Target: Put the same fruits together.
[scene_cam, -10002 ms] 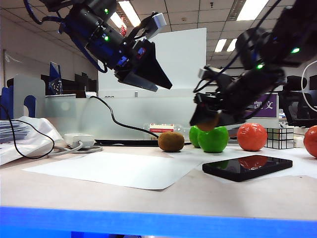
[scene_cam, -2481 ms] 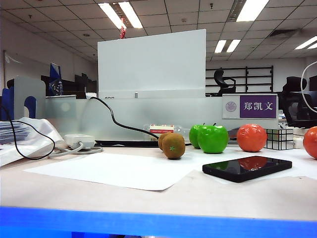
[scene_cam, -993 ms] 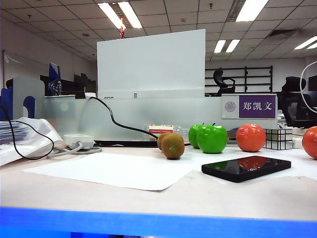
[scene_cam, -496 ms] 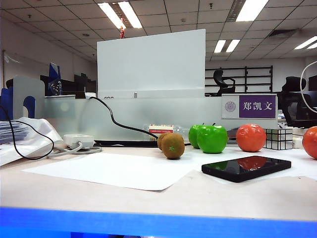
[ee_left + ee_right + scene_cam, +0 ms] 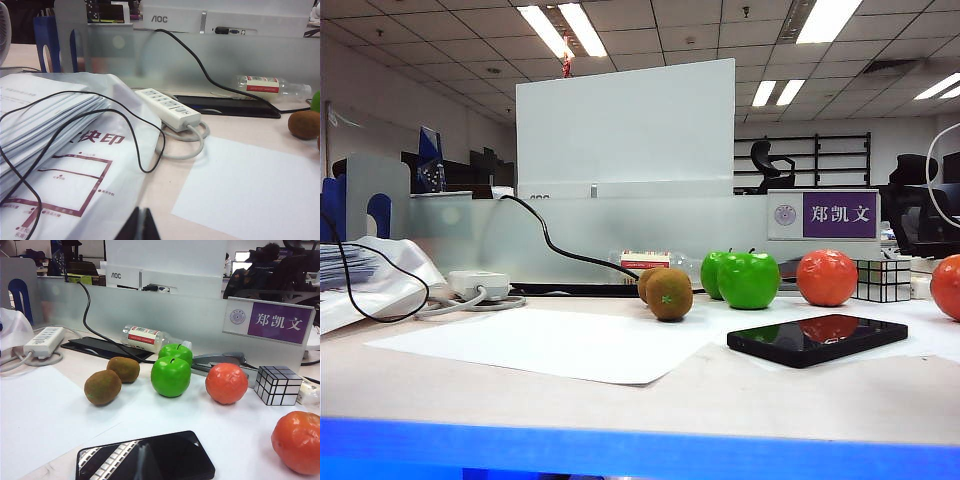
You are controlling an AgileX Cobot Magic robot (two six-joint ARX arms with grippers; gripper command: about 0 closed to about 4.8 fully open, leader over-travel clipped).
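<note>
The left pincer (image 5: 140, 223) is seen closed and empty only in the left wrist view, low over a bagged paper stack (image 5: 60, 150); beyond it lie a power strip (image 5: 167, 108) and 1 kiwi (image 5: 304, 124). The right pincer (image 5: 143, 460) is closed above a black phone (image 5: 150, 457). Beyond it, on the worktop (image 5: 240, 425), 2 kiwis (image 5: 102, 387) touch, 2 green apples (image 5: 171, 376) touch, and 2 orange fruits (image 5: 226, 383) are kept well apart by a puzzle cube (image 5: 278, 385). Neither pincer is shown in the exterior view.

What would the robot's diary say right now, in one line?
kiwis: paired | green apples: paired | orange-red fruits: apart, puzzle cube between | left gripper: shut, pulled back | right gripper: shut, above phone
</note>
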